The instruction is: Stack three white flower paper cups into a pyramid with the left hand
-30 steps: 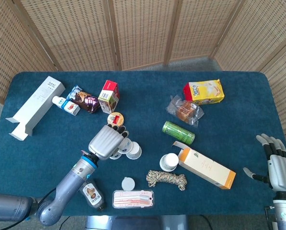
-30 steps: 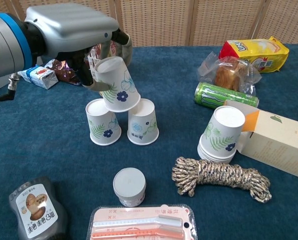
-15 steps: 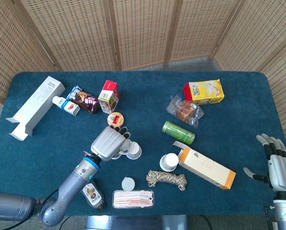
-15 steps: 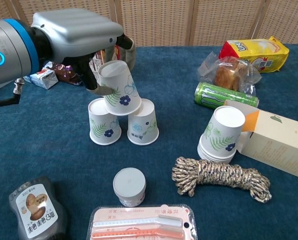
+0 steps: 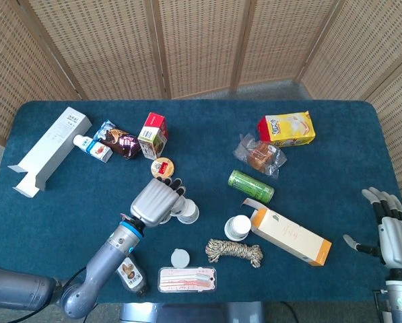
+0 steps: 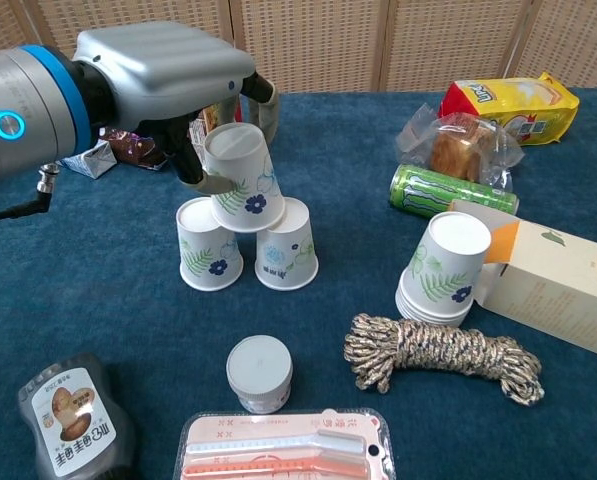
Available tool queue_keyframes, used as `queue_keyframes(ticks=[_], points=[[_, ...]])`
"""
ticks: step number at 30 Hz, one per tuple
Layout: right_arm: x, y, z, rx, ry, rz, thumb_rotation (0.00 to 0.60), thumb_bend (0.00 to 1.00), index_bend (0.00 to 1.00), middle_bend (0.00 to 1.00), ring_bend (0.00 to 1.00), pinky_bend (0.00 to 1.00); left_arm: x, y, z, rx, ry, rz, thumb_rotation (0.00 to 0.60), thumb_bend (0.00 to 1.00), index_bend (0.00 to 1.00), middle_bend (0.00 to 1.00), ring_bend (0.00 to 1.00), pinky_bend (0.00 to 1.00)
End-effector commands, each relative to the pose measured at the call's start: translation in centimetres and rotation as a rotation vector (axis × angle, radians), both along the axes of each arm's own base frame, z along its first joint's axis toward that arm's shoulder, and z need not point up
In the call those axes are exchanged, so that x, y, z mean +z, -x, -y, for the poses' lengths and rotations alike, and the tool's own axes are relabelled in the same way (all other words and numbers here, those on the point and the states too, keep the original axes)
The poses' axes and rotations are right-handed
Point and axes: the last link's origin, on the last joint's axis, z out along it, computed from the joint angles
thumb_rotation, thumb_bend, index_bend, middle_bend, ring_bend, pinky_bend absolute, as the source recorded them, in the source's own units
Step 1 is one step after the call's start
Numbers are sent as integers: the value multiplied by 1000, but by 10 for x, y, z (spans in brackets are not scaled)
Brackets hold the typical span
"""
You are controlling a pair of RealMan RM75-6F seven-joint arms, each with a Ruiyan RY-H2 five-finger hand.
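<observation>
Two white flower paper cups stand upside down side by side, a small gap between them. My left hand [image 6: 168, 75] grips a third flower cup [image 6: 242, 178], also upside down and slightly tilted, with its rim resting across the tops of the two. In the head view the left hand [image 5: 155, 201] covers most of the cups, and only parts of them show. My right hand [image 5: 394, 233] hangs open at the table's right edge, holding nothing.
A stack of spare flower cups [image 6: 446, 265] stands right of the pyramid beside an orange-and-cream box [image 6: 553, 283]. A rope coil [image 6: 438, 355], a grey lid [image 6: 259, 371], a razor pack [image 6: 283, 445] and a sauce bottle [image 6: 76, 415] lie in front. A green can [image 6: 451, 190] and snacks [image 6: 509, 104] sit behind.
My left hand has carried the third cup rightward and down, from tilted above the left cup to resting across both base cups. The right hand has not moved.
</observation>
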Motion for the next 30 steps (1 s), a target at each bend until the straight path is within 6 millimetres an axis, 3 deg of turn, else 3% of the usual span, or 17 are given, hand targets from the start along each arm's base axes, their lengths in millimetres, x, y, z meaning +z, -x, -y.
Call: queue_keyframes(ticks=[1,9,15,21,30], points=[[0,0,0,1,0,0,600,114,124,0,0,0,0,-1,0,-1,-3,6,600,305,409,338,384,550],[1,0,0,0,2,3,600,114,124,0,0,0,-3,-1,1,0,6,4,600,305,388,310,353,541],[1,0,0,1,2,5,600,115,124,0,0,0,-3,-1,3,-3,10,1,600,302,307,92,199,503],[1,0,0,2,2,6,600,115,124,0,0,0,0,1,3,2,4,-4,600,301,280,2,117,470],[0,-1,0,2,0,0,600,115,125,0,0,0,10,9,1,30,0,0,600,301,219,0,44,429]])
